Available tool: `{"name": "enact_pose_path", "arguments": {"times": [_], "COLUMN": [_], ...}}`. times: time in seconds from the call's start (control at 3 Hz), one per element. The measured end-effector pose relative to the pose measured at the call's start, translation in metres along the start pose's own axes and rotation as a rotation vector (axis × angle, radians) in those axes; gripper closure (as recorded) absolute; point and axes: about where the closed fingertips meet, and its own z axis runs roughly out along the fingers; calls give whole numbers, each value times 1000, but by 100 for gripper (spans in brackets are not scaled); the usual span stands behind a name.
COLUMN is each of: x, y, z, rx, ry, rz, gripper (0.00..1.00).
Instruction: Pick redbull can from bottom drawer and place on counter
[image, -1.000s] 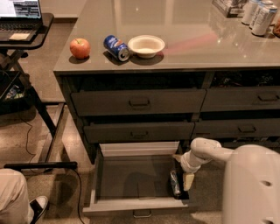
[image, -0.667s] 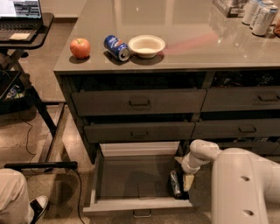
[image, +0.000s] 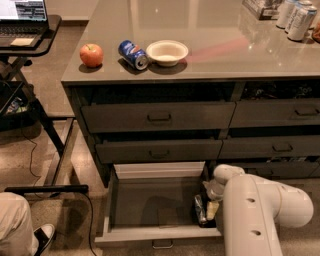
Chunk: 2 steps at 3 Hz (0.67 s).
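The bottom drawer (image: 145, 202) is pulled open, lowest of three on the left side of the cabinet. The redbull can (image: 199, 209), slim and silver-grey with dark patches, lies on its side in the drawer's front right corner. My gripper (image: 207, 207) is down inside the drawer right beside the can, on its right side. My pale arm (image: 260, 210) reaches in from the lower right and hides the drawer's right edge. The glossy grey-brown counter (image: 225, 45) tops the cabinet.
On the counter's near left are a red apple (image: 91, 55), a blue Pepsi can (image: 133, 54) on its side and a white bowl (image: 167, 52). Silver-white cans (image: 297, 15) stand far right. A black laptop desk (image: 25, 30) and a person's leg (image: 15, 225) are on the left.
My arm's bulky body has swung further into view at the lower right. The gripper stays by the can in the drawer's front right corner. The can has not moved.
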Motion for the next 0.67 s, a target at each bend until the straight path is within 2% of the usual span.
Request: {"name": "enact_pose_path", "arguments": {"times": [0.67], "x": [-2], "y": [-2], "z": [7], "rx": [7], "ry": [7], "rz": [34], "gripper": [0]}}
